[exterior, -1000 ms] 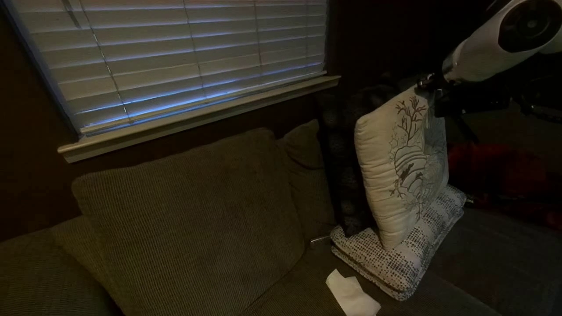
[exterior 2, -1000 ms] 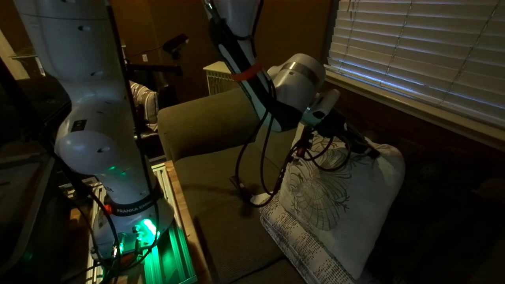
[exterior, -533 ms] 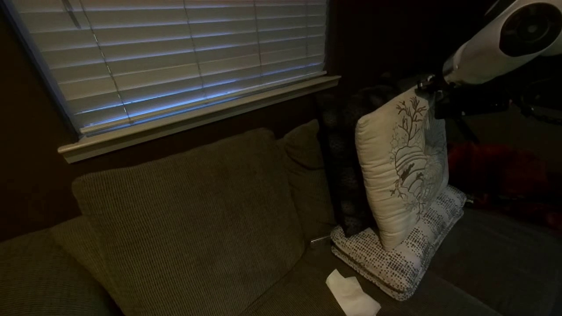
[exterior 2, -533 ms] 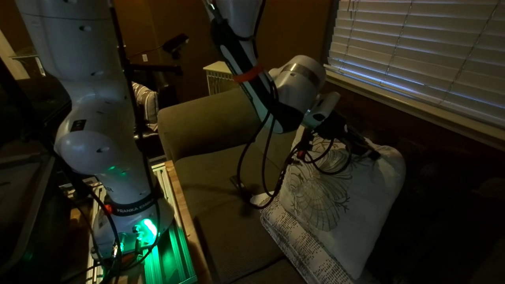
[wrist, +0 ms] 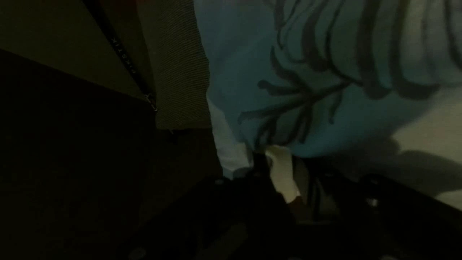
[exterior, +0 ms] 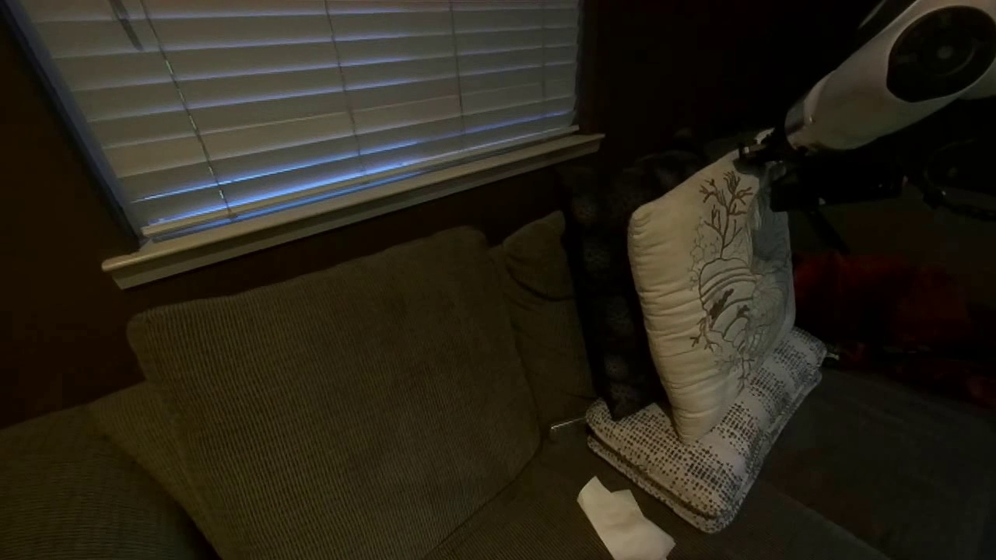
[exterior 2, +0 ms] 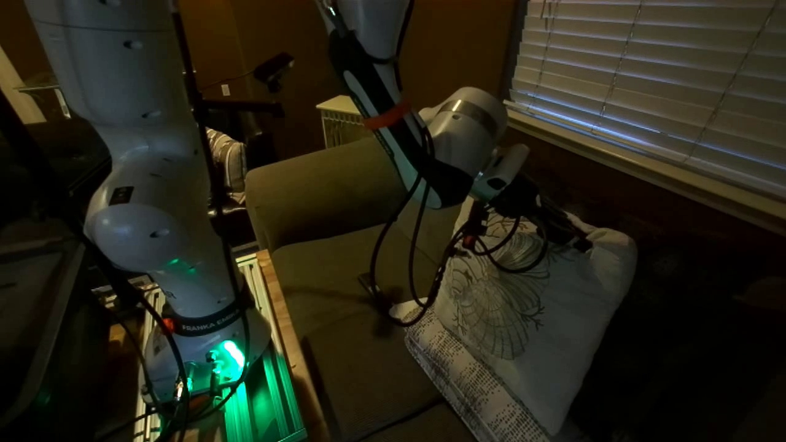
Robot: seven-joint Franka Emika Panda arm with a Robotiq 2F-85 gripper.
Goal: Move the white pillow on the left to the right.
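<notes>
The white pillow [exterior: 696, 288] is cream-white with a dark branch and shell motif. It stands upright, slightly tilted, on a speckled cushion in both exterior views, where it also shows as [exterior 2: 546, 344]. My gripper [exterior: 753, 155] is at its upper edge, and in an exterior view the dark fingers [exterior 2: 582, 240] lie against its bunched top. In the wrist view the pillow [wrist: 249, 68] fills the upper right. A fold of pale fabric lies between the two fingers [wrist: 283, 166], and the gripper is opening at the pillow's edge. The fingertips are dark and partly hidden.
A speckled cushion [exterior: 661, 455] lies on the sofa under the pillow. A dark pillow [exterior: 611, 311] stands right behind it. White paper [exterior: 626, 525] lies in front. Sofa back cushion [exterior: 334, 381], window sill [exterior: 358, 210] and sofa armrest [exterior 2: 325, 190] surround. Cables [exterior 2: 374, 264] hang from the arm.
The arm has dipped very slightly. The pillow's top corner has shifted a little, and a bit of pale fabric now shows above the gripper. The other objects have not moved.
</notes>
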